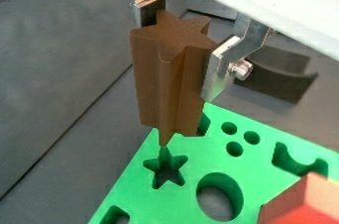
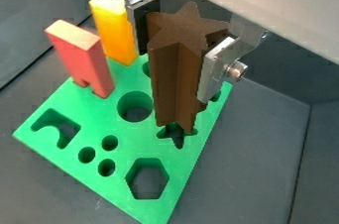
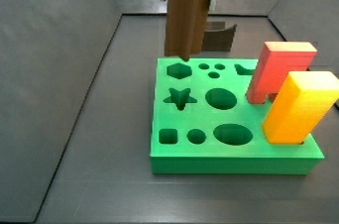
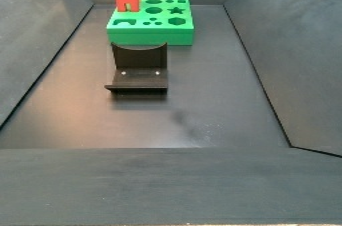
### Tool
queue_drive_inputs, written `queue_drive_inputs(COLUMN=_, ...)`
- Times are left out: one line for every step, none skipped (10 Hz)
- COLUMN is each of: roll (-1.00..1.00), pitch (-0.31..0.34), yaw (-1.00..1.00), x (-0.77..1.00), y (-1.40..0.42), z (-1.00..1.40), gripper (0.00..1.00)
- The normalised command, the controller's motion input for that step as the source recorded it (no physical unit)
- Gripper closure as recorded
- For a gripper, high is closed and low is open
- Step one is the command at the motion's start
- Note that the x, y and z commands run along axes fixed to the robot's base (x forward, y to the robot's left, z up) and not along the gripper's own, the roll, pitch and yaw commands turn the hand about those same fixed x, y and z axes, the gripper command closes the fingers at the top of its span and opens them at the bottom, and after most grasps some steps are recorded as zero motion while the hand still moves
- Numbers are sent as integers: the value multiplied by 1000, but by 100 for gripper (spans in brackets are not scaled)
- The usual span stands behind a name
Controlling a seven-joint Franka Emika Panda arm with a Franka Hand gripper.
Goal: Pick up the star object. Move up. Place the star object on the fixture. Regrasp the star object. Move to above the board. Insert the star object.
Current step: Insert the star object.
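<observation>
Clearly the task is in its last stage, judging by how things lie: the star object is off the floor, gripped and hanging upright over the board, while the fixture stands empty, well apart from the board in a side view. What seems left is the insertion itself: lining the peg up with the star hole and lowering it in.

The gripper is above the board with its fingers closed on the upper part of the star object; the silver plates press its flanks from opposite sides, and most of the brown peg hangs down below them. In both wrist views the peg's lower end is still well above the green surface, roughly over the star hole. In a wrist view the hole shows just beyond the peg's tip, at about 6 o'clock from it, so the tip does not look seated yet; it is not touching the board.

In a side view the peg hovers over the board's far edge, with the star hole at 6 o'clock below it. The red block and yellow block stand in the board at about 3 o'clock of the star hole, clear of the peg.
</observation>
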Motion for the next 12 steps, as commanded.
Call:
queue_drive_inputs(roll=60, pitch=-23, yaw=-571, x=0, y=-29, z=-197, gripper=100)
queue_drive_inputs(roll=59, pitch=-19, yaw=-540, x=0, y=-57, z=-269, gripper=100)
queue_drive_inputs(roll=40, pitch=-26, yaw=-463, x=43, y=-89, z=-274, gripper=100)
queue_drive_inputs(roll=27, pitch=-19, yaw=-429, x=137, y=-123, z=-226, gripper=100)
queue_drive_inputs(roll=83, pitch=0, yaw=-380, x=114, y=-77, z=-46, gripper=100)
queue_drive_inputs(roll=67, pitch=0, yaw=-309, x=80, y=-74, z=-91, gripper=100)
queue_drive_inputs(roll=63, pitch=-3, yaw=-311, x=51, y=-106, z=-220, gripper=100)
queue_drive_inputs(roll=91, pitch=-19, yaw=-309, x=14, y=-129, z=-311, gripper=100)
queue_drive_inputs(roll=60, pitch=-51, yaw=-311, x=17, y=-149, z=-351, gripper=100)
queue_drive_inputs(roll=43, pitch=-7, yaw=-331, x=40, y=-143, z=-291, gripper=100)
queue_drive_inputs(roll=0, pitch=0, yaw=-374, x=66, y=-146, z=-211, gripper=100)
queue_drive_inputs(roll=-60, pitch=0, yaw=-454, x=111, y=-106, z=-129, gripper=100)
